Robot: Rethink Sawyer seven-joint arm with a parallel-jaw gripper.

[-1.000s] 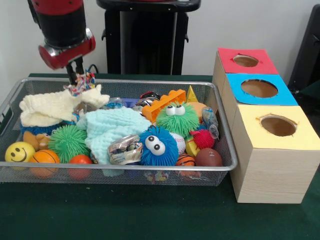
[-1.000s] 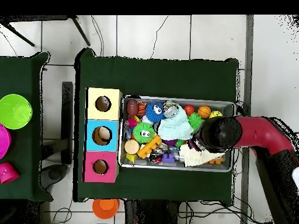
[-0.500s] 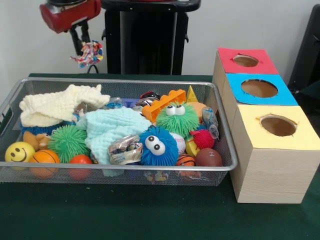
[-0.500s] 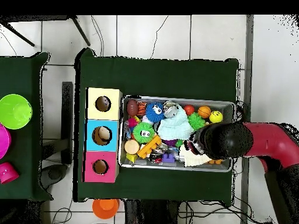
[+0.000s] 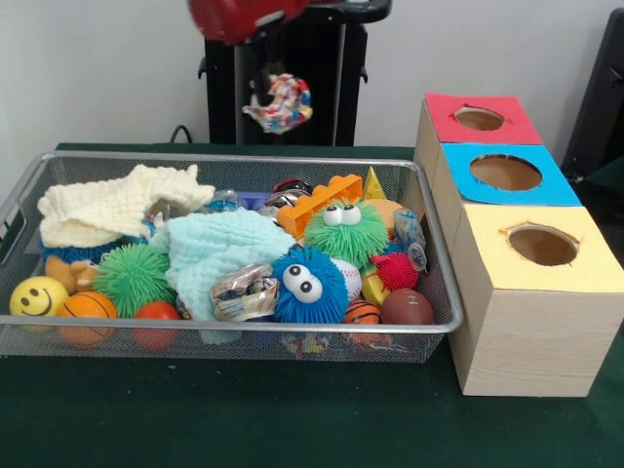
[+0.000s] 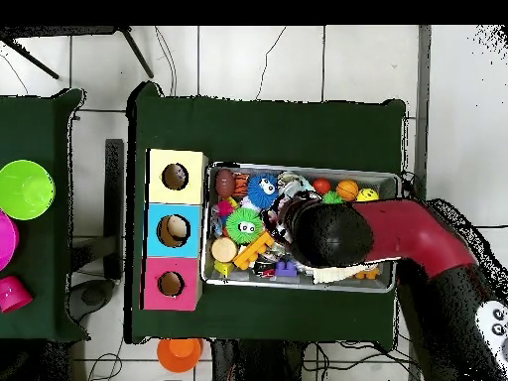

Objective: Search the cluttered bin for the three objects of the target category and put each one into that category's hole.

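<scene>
My gripper [image 5: 275, 80] is shut on a printed cloth bundle [image 5: 282, 103] in red, blue, yellow and white. It holds the bundle high above the back of the wire-mesh bin [image 5: 234, 328], near the bin's middle. In the overhead view the red arm's head [image 6: 331, 234] covers the bin's middle [image 6: 298, 167] and hides the bundle. The yellow-ringed hole [image 5: 542, 246] tops the nearest, largest wooden box, right of the bin; in the overhead view it [image 6: 175, 177] lies left of the bin. I make out another crinkled printed bundle at the bin's front, by the blue fuzzy ball.
The bin holds a cream cloth [image 5: 117, 205], a mint cloth [image 5: 219, 249], a blue fuzzy ball [image 5: 307, 283], a green fuzzy ball [image 5: 346, 232], an orange brick [image 5: 317, 203] and several small balls. The blue-ringed hole [image 5: 505, 173] and the red-ringed hole [image 5: 479, 118] lie behind the yellow one.
My gripper has lifted the printed bundle up out of the bin's left back corner and carried it rightward in the front view, toward the boxes.
</scene>
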